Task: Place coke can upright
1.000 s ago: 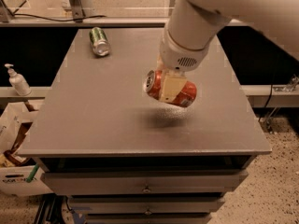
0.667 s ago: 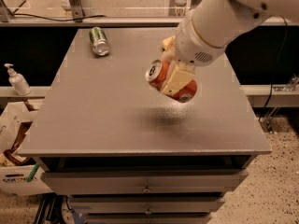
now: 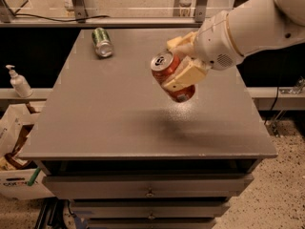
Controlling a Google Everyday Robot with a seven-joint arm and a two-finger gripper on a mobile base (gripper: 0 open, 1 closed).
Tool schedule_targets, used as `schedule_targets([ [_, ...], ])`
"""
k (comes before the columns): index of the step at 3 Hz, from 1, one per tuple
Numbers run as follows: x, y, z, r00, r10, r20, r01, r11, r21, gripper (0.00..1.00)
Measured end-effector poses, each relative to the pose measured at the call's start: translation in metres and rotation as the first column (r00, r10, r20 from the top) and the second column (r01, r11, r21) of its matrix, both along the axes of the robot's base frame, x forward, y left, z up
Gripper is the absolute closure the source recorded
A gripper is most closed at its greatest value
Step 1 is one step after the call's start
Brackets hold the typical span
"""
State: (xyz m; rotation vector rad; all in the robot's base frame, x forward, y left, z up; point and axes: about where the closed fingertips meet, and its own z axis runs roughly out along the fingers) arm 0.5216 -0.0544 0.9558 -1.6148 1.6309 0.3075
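Observation:
The coke can (image 3: 167,72) is red-orange with a silver top. It hangs tilted in the air above the middle right of the grey table (image 3: 109,118), top pointing up and to the left. My gripper (image 3: 183,63) comes in from the right on a white arm and is shut on the can, one cream finger (image 3: 187,75) along its front side and the other behind it. The can's shadow falls on the table below it.
A green can (image 3: 101,42) lies on its side at the table's far left. A soap dispenser (image 3: 19,82) stands on a shelf to the left, above a box with paper bags (image 3: 14,142). Drawers (image 3: 150,191) sit under the table front.
The arm has swung over to the right and the wrist has turned. The can has risen slightly and tilted more upright, its top now pointing up-left.

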Motion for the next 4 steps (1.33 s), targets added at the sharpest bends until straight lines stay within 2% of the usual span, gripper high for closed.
schedule_targets([
  [1,0.000,-0.002,0.000,0.9999,0.005,-0.009,-0.004,0.993,0.116,1.00],
  [2,-0.001,-0.003,-0.005,0.9996,0.009,-0.025,-0.004,0.977,0.212,1.00],
  [3,-0.002,0.002,-0.013,0.9990,0.016,-0.042,-0.003,0.961,0.275,0.99],
  [4,-0.003,0.009,-0.024,0.9980,0.025,-0.057,-0.006,0.951,0.310,0.83],
])
